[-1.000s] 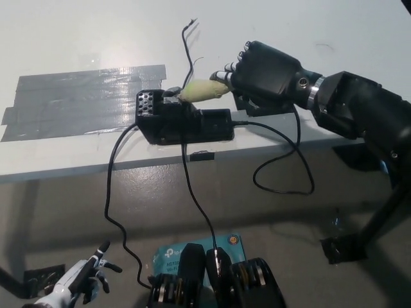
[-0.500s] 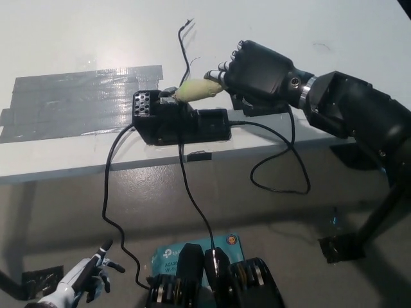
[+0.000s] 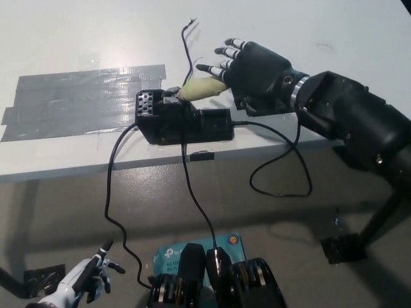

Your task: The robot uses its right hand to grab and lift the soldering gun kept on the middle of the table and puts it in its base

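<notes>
The soldering gun (image 3: pixel 201 88), with a pale yellow-green handle, lies tilted with its tip end in the black base (image 3: pixel 183 119) on the white table (image 3: pixel 77 38). My black right hand (image 3: pixel 250 67) hovers just right of the handle, open, fingers spread, holding nothing. A thin black wire (image 3: pixel 186 45) runs up the table from the gun. My white left hand (image 3: pixel 80 279) rests low at the picture's lower left, below the table.
A wide patch of grey tape (image 3: pixel 77 99) covers the table left of the base. Black cables (image 3: pixel 282 160) hang over the table's front edge. A teal box (image 3: pixel 170 256) lies on the floor below.
My right hand has let go of the soldering gun's handle and spread its fingers; the gun stays resting in the base.
</notes>
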